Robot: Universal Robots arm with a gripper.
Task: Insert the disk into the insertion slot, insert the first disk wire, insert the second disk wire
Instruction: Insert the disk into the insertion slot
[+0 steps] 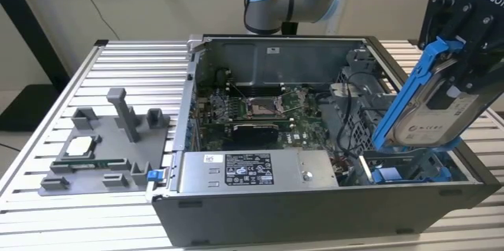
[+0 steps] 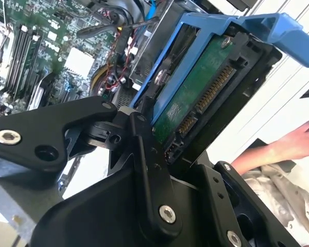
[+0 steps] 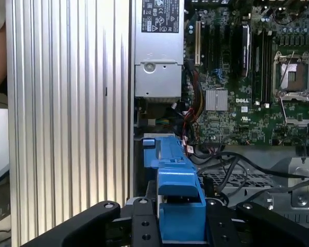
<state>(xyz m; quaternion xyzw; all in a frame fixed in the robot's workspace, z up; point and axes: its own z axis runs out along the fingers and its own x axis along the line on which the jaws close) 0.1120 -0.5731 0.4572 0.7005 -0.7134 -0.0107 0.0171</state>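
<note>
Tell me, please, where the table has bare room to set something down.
The ribbed aluminium table is bare behind the grey plastic fixture, at the exterior view's left of the open grey metal computer case. Crowded: that view's right end of the case, where the black pincer holds the blue-framed silver disk.

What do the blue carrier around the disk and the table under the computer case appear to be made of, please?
The carrier around the disk looks like moulded plastic: even bright blue, soft sheen. The table looks like bare aluminium, probably extruded: matte pale silver with regular parallel grooves.
</note>
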